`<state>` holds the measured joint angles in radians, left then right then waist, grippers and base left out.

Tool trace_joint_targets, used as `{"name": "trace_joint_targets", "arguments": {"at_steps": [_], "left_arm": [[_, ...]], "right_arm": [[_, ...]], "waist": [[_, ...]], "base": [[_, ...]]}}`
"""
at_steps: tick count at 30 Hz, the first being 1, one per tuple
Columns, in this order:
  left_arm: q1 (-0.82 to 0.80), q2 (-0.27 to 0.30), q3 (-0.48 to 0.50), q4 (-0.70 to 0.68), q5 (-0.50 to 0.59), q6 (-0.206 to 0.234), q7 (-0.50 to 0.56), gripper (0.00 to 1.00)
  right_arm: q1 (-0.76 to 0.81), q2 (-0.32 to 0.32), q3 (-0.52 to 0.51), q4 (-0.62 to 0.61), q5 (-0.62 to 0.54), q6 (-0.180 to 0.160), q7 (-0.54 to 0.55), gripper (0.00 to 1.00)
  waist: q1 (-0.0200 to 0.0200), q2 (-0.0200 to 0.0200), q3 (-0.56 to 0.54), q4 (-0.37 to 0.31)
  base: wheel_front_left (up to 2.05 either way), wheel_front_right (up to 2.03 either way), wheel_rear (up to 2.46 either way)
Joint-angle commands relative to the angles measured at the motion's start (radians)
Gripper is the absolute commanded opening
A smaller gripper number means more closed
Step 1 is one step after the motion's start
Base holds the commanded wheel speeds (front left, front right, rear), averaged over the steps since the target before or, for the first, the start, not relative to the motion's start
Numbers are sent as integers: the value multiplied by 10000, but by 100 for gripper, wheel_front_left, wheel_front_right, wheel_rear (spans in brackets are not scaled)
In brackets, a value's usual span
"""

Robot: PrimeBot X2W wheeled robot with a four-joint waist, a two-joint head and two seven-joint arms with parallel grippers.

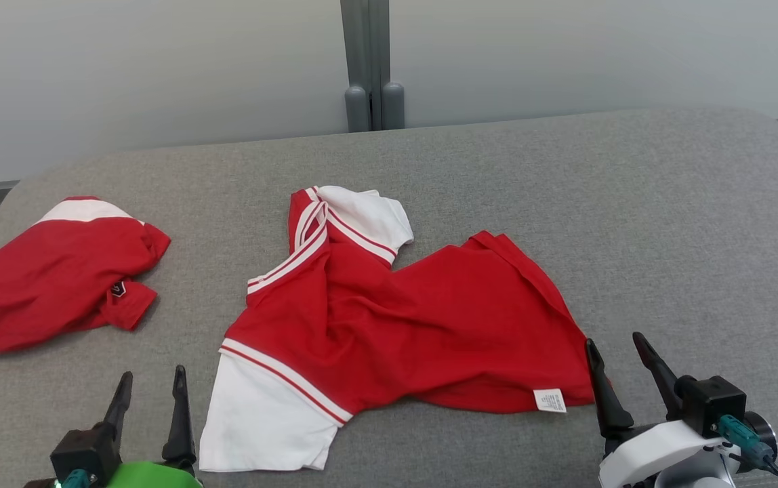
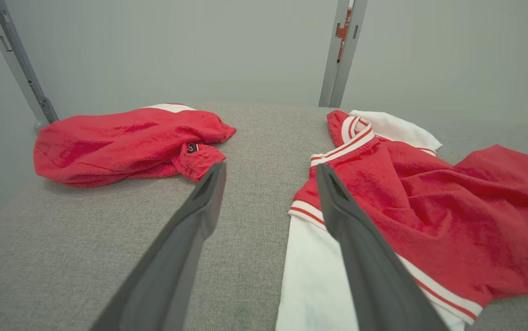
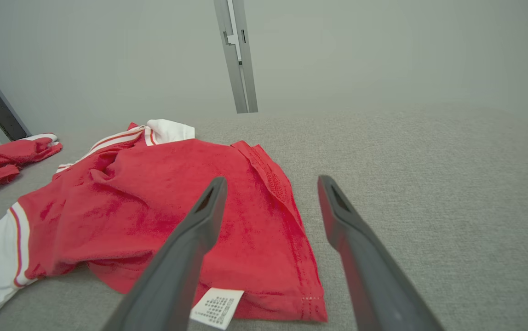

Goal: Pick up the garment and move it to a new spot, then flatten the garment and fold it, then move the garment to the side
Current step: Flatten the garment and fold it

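Garment (image 1: 389,325), long axis left-right, hem (image 1: 535,286) rightward

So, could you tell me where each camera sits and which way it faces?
Head view: up high, looking down on the grey table and spread shirt; left gripper and right gripper at the bottom corners.
Left wrist view: low on the left arm, along its fingers, facing the shirt's sleeve and the bunched red garment.
Right wrist view: low on the right arm, along its fingers, facing the shirt's hem and care label.
Shared: both wrist views show both garments.
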<state>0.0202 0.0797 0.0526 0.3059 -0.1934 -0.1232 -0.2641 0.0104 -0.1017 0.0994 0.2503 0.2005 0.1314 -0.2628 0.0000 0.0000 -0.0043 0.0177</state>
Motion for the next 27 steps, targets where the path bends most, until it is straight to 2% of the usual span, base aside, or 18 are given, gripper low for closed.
{"name": "trace_joint_targets", "arguments": {"at_steps": [1,10,19,27], "left_arm": [[92,-23,-141,311,-134,-40,-5,100],[-118,-134,-1127,1852,-414,-81,-3,100],[-654,132,-2263,3192,-945,-85,-5,100],[-998,248,-2144,3527,-1086,-87,-1,100]], "right_arm": [[-157,-87,-42,305,-5,-14,-29,100],[-529,-262,-42,1906,130,-14,-29,100],[-1189,-174,79,3424,226,-14,-29,100],[-1473,-93,173,3597,302,-14,-29,100]], "waist": [[0,0,53,-4],[0,0,397,53],[0,0,853,163],[0,0,1110,250]], "base": [[0,0,0],[0,0,0],[0,0,0],[0,0,0]]}}
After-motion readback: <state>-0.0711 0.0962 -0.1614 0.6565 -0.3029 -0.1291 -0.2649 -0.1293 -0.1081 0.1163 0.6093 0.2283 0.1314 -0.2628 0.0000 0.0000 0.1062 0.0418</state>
